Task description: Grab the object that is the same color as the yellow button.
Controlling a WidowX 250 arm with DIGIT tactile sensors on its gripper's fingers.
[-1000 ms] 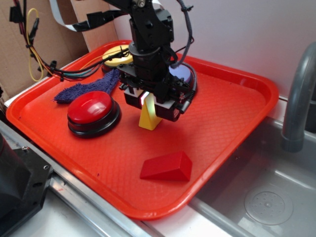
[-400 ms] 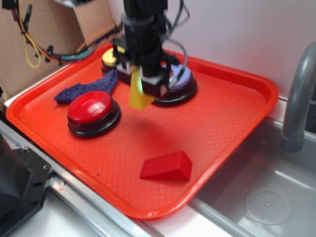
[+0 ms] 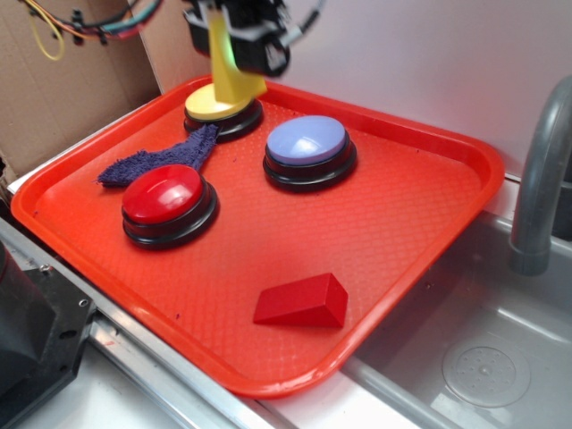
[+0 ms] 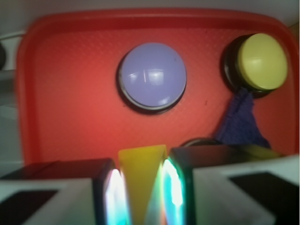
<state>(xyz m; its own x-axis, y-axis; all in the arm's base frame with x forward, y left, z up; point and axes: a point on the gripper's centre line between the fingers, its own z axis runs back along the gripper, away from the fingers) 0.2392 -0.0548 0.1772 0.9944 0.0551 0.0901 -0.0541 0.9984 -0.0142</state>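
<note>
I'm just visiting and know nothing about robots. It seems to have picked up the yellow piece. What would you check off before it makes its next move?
1. Right piece picked: the yellow wedge block matches the yellow button in color. Ok.
2. Grip: the gripper is shut on the block, with a finger on each side in the wrist view. Ok.
3. Lifted clear: the block hangs above the red tray, touching nothing. Ok.
4. Wrong piece left alone: the red wedge block lies on the tray near its front edge. Ok.
5. Things below: the lavender-blue button and purple cloth are under or near the arm. Ok for now.
6. Firmness of the grip: cannot tell.
</note>
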